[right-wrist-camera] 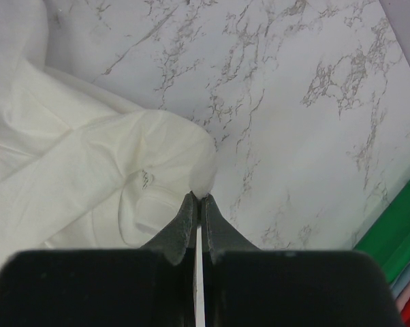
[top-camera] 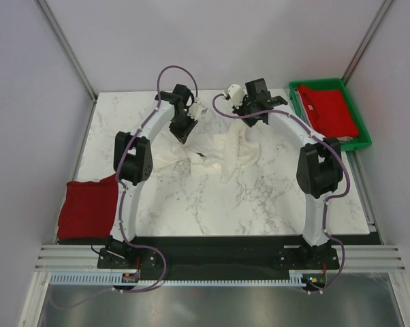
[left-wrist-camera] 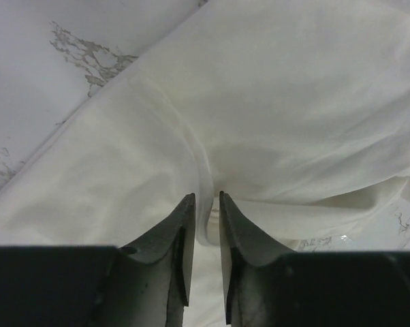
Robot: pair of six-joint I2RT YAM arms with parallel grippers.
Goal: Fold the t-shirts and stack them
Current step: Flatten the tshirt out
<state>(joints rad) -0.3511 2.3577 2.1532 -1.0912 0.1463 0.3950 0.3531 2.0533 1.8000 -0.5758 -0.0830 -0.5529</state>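
A white t-shirt lies crumpled in the middle of the marble table, with two parts pulled up toward the grippers. My left gripper is closing on a fold of it; in the left wrist view the fold runs between the nearly closed tips and the shirt fills most of the frame. My right gripper is shut on a pinched edge of the same shirt, its tips pressed together. A folded red t-shirt lies at the table's left front edge.
A green plastic tray at the back right holds red t-shirts; its corner shows in the right wrist view. Bare marble table lies in front of the white shirt. Grey walls enclose the table.
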